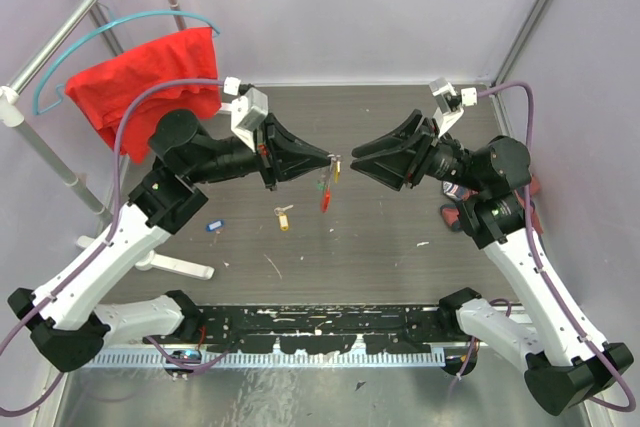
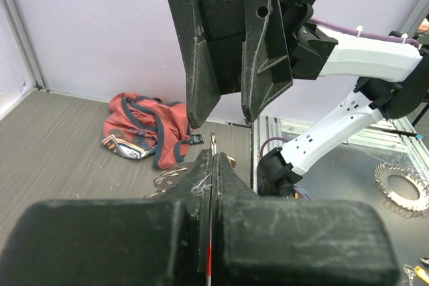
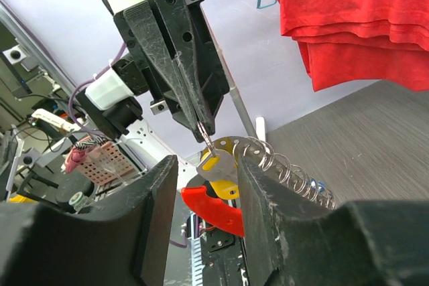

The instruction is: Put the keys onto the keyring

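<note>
My left gripper (image 1: 331,159) is shut on the keyring, pinching its thin metal loop (image 3: 206,136) above the table's middle. The keyring's red bar (image 1: 325,197) hangs below it. A key with a yellow tag (image 3: 216,165) hangs from the loop beside a coiled wire arc (image 3: 288,169). In the left wrist view the loop tip (image 2: 213,144) pokes out of my closed left gripper (image 2: 213,157). My right gripper (image 1: 354,159) faces it, open, and in its own view the right gripper (image 3: 206,159) flanks the hanging key without touching. Two keys lie loose: yellow-tagged (image 1: 284,218) and blue-tagged (image 1: 213,226).
A large red cloth (image 1: 150,82) hangs on a hanger from the rail (image 1: 60,37) at back left. A crumpled red and dark cloth (image 2: 144,128) lies by the right arm. A black slotted rail (image 1: 320,327) runs along the near edge. A coiled wire disc (image 2: 401,189) lies beyond it.
</note>
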